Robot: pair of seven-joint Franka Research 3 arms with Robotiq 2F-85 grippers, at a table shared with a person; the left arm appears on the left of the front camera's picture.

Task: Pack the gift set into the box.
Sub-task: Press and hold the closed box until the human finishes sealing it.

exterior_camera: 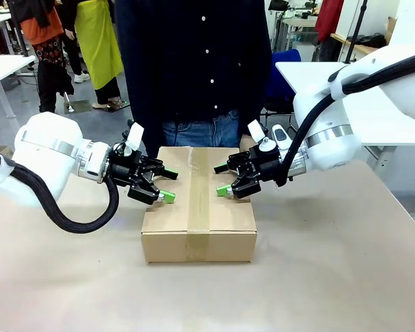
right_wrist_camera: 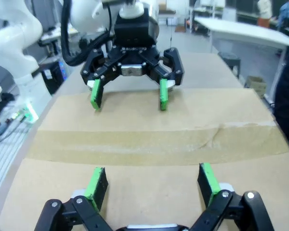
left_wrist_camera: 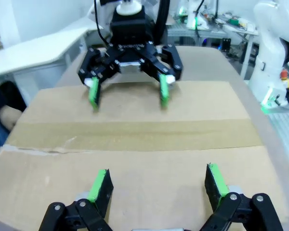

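Note:
The box (exterior_camera: 198, 228) sits in the middle of the table, a brown cardboard carton with its top flaps shut and a strip of brown tape (exterior_camera: 197, 200) along the seam. My left gripper (exterior_camera: 169, 185) hovers open just over the box's left part, fingers pointing right. Facing it from the other side, my right gripper (exterior_camera: 222, 179) is open too, over the right part. The left wrist view has my left gripper (left_wrist_camera: 157, 183) above the box top (left_wrist_camera: 135, 130), with the right gripper (left_wrist_camera: 128, 94) opposite. The gift set is out of view.
A person in a dark shirt (exterior_camera: 194, 69) stands close behind the box at the far edge. The table (exterior_camera: 332, 277) has a plain pale beige top with free room all around the box. White tables (exterior_camera: 373, 104) stand at the back right.

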